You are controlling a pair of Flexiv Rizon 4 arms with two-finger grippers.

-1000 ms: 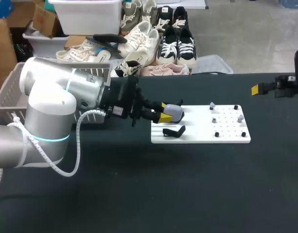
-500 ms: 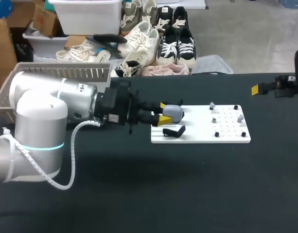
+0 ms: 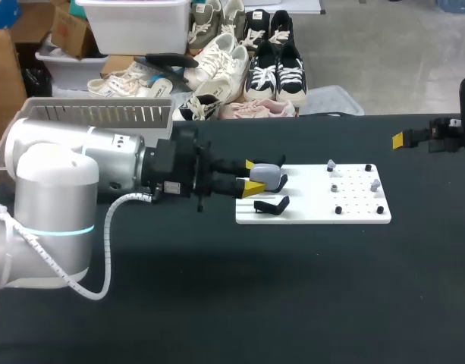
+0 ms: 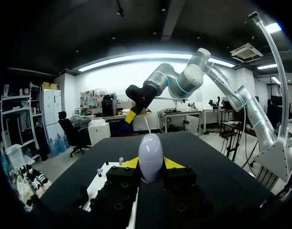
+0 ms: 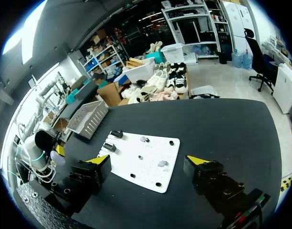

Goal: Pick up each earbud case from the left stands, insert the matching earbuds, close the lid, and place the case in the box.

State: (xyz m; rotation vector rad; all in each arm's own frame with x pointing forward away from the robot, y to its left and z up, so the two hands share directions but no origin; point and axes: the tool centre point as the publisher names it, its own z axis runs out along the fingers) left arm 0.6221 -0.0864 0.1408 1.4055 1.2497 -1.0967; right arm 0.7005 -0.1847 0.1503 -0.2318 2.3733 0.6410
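Gripping step to be logged here? What is held by the left pincer (image 3: 253,175)? (A)

Grey earbud case (image 3: 272,177), clamped between both yellow tips, as confirmed in the left wrist view; lid looks shut. It is held at the left end of the white board (image 3: 353,215), just beside an empty black stand. Whether the grey case is clear of its own stand cannot be told. (B)

So pick-up, first case. Nothing inserted, nothing boxed? (A)

Judged so. Small grey and black earbuds (image 3: 375,184) are seen on pegs at the board's right end, apart from the case. The right pincer (image 5: 148,161) is parked well off past the board, over the counter's (image 3: 293,303) far right, fingers spread wide, nothing between them. (B)

Next move? (A)

Case to be lifted clear and carried toward the earbuds. The lid probably has to be opened by the right pincer, so that arm must be brought in. Care is called for, since the rounded shell could be twisted in the grip. The slatted box (image 3: 103,114), behind the left arm, is needed only later. (B)
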